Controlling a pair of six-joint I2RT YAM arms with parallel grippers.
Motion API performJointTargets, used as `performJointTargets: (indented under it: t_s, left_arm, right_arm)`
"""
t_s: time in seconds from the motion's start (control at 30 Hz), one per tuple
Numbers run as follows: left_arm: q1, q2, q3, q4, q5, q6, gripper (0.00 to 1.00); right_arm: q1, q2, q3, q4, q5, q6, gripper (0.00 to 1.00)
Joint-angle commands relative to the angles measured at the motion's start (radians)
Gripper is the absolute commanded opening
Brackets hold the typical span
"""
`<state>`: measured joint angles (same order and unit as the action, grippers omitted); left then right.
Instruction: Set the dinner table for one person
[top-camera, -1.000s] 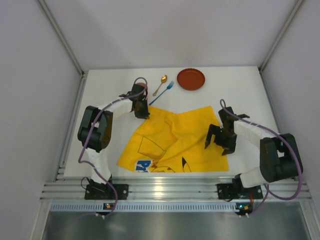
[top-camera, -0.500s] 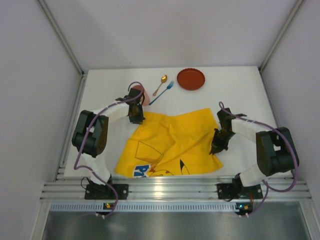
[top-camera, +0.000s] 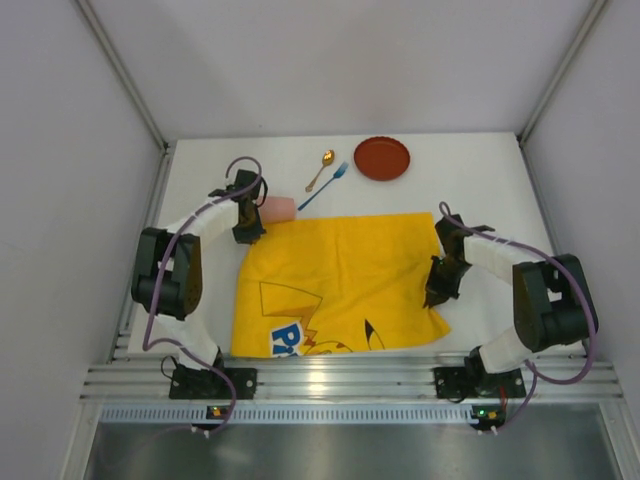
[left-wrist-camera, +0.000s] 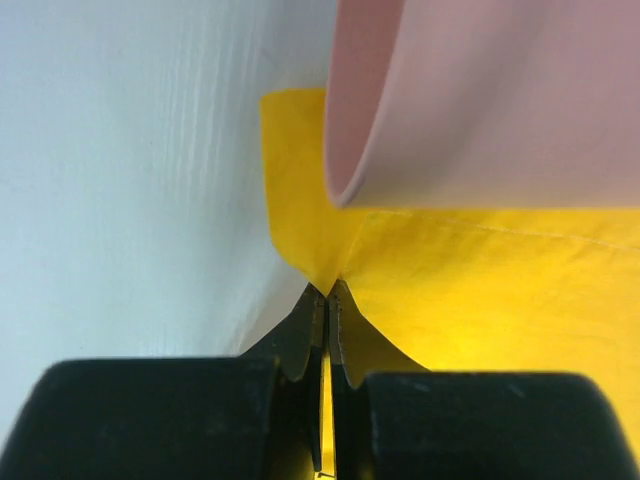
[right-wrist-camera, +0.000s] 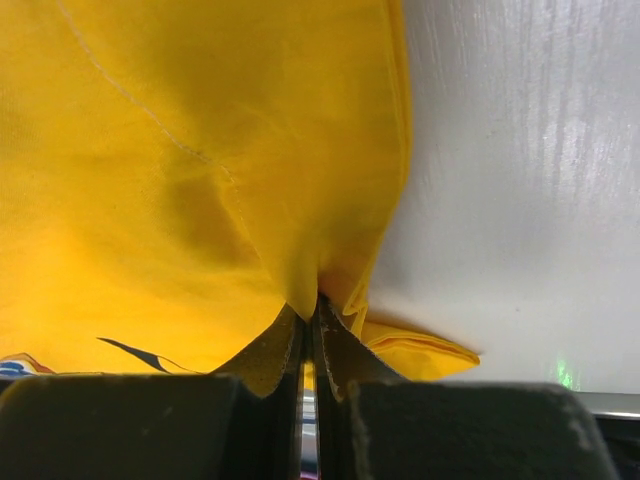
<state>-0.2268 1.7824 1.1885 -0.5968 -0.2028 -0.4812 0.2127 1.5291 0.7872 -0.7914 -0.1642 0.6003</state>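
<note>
From above, we see the white bench (top-camera: 470, 185) filling the middle of the view, its ribbed aluminium rail (top-camera: 330, 380) along the near edge. A yellow printed cloth (top-camera: 340, 280) lies spread on the bench's near half. The left arm (top-camera: 200, 215) reaches to the cloth's far left corner, and the left jaws are closed there on the fabric. The right arm (top-camera: 495, 260) bends in to the cloth's right edge, where the right jaws are shut on a pinch of it. A pink cup (top-camera: 278, 208) sits just beside the left jaws, at the cloth's far edge. Farther back lie a gold spoon (top-camera: 320, 170) and a blue fork (top-camera: 325, 185), side by side, and a red plate (top-camera: 382, 158) is to their right.

From the left wrist, we see the jaws clamped tight on the cloth's corner (left-wrist-camera: 325, 285), with bare bench (left-wrist-camera: 130, 170) to the left. The cup (left-wrist-camera: 480, 100) looms over the fabric; we cannot tell whether it touches.

From the right wrist, the jaws are closed on a raised fold of the cloth (right-wrist-camera: 180, 150), beside bare bench (right-wrist-camera: 520, 180) on the right.
</note>
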Motion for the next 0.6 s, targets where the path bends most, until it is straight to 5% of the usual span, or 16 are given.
performJointTargets:
  t_s: [0.0, 0.3, 0.33, 0.37, 0.47, 0.57]
  left_arm:
    - [0.004, 0.012, 0.094, -0.015, -0.043, 0.015, 0.00]
    - [0.014, 0.098, 0.232, -0.061, -0.076, 0.032, 0.00]
    - [0.014, 0.098, 0.235, -0.070, -0.070, 0.030, 0.00]
    - [0.014, 0.094, 0.235, -0.075, -0.070, 0.020, 0.00]
    - [0.014, 0.057, 0.224, -0.093, -0.090, 0.003, 0.39]
    - [0.015, 0.003, 0.211, -0.110, -0.115, 0.007, 0.64]
  right_arm:
    - [-0.024, 0.008, 0.003, 0.020, 0.130, -0.037, 0.00]
    - [-0.039, 0.009, 0.026, -0.002, 0.150, -0.060, 0.04]
    - [-0.041, 0.008, 0.033, -0.003, 0.150, -0.063, 0.12]
    - [-0.041, 0.008, 0.047, -0.009, 0.149, -0.068, 0.39]
    - [-0.041, -0.010, 0.079, -0.035, 0.149, -0.074, 0.74]
    - [-0.041, -0.047, 0.122, -0.074, 0.129, -0.085, 0.90]
